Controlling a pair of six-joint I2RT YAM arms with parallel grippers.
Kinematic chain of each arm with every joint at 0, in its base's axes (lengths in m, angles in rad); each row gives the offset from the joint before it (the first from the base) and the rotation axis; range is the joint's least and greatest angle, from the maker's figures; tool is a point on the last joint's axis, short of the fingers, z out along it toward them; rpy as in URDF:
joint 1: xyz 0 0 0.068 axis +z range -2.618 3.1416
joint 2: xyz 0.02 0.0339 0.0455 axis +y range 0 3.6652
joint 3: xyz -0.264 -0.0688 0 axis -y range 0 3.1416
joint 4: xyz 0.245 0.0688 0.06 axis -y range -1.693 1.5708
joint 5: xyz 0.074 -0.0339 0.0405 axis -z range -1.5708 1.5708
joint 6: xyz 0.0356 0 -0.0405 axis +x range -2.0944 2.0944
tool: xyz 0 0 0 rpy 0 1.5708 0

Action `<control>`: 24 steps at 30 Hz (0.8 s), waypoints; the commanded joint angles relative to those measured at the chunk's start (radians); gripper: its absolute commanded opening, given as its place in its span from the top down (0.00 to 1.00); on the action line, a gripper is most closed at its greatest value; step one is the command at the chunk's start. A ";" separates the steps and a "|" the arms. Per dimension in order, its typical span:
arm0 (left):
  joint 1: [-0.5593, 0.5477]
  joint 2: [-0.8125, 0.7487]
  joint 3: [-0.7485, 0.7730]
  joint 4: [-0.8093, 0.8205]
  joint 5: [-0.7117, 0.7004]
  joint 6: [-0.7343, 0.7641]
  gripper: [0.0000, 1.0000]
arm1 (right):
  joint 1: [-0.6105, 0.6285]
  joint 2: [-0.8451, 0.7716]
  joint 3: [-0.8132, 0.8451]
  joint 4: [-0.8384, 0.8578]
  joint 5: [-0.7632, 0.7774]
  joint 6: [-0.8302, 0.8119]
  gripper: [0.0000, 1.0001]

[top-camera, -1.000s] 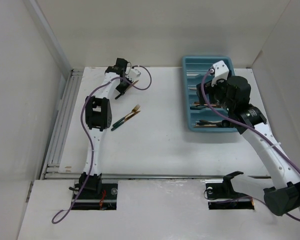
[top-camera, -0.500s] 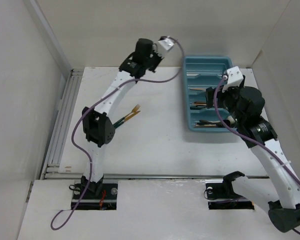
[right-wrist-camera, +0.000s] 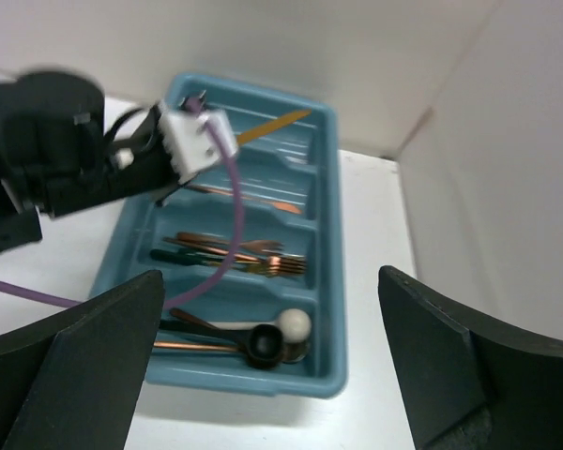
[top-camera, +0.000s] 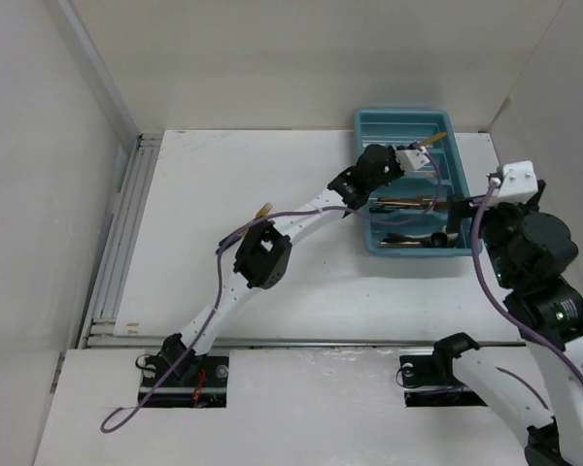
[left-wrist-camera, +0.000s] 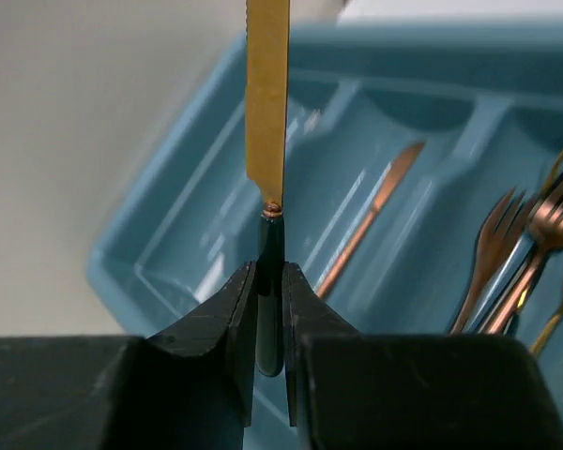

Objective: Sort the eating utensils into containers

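My left gripper [top-camera: 415, 155] is shut on the dark green handle of a gold knife [left-wrist-camera: 267, 94] and holds it above the far compartments of the teal tray [top-camera: 364, 218]. The blade [top-camera: 435, 140] points to the far right. In the left wrist view the gripper [left-wrist-camera: 270, 281] hangs over the tray [left-wrist-camera: 159, 244], where a copper knife [left-wrist-camera: 371, 211] and forks [left-wrist-camera: 521, 258] lie. My right gripper [top-camera: 459, 216] is open and empty, raised over the tray's near right part. Its view [right-wrist-camera: 270, 275] shows forks [right-wrist-camera: 239, 255], a cream-white spoon [right-wrist-camera: 293, 324] and a black spoon [right-wrist-camera: 263, 345] in the tray [right-wrist-camera: 327, 178].
A gold fork's tines [top-camera: 264, 208] show on the table mid-left; the left arm hides the rest of it. White walls close in at the far side and at both sides. A rail [top-camera: 117, 233] runs along the table's left edge.
My left arm has swung from the far left of the table across to the tray, carrying the gold knife. My right arm has drawn back from the tray towards the near right.
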 commanded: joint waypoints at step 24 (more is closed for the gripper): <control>0.029 -0.123 -0.001 -0.019 -0.235 0.053 0.00 | -0.004 -0.057 0.169 -0.118 0.082 -0.038 0.00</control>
